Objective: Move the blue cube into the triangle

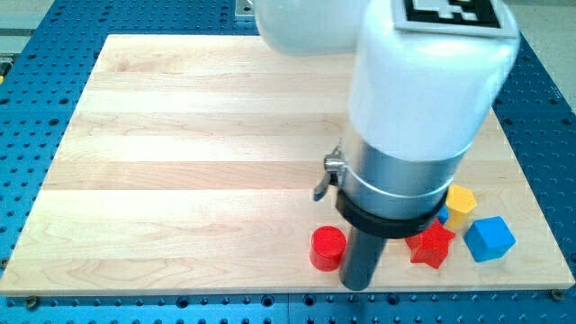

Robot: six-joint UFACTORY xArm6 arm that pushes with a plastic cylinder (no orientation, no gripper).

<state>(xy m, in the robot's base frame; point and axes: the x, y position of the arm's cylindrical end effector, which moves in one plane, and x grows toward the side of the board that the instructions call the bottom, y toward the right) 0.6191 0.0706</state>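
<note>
My tip is being held still between the red cylinder and red star — no pincer is being carried. The blue cube is being left beside the yellow block, near the wooden board's bottom-right corner.

The surface is pale wood in lengthwise bands, on a blue base dotted with dark holes. Near the view's bottom right lie a red cylinder, a red star, a yellow block and a blue cube. The arm is white over silver, with a black collar and dark rod, and a black-and-white tag on top.
</note>
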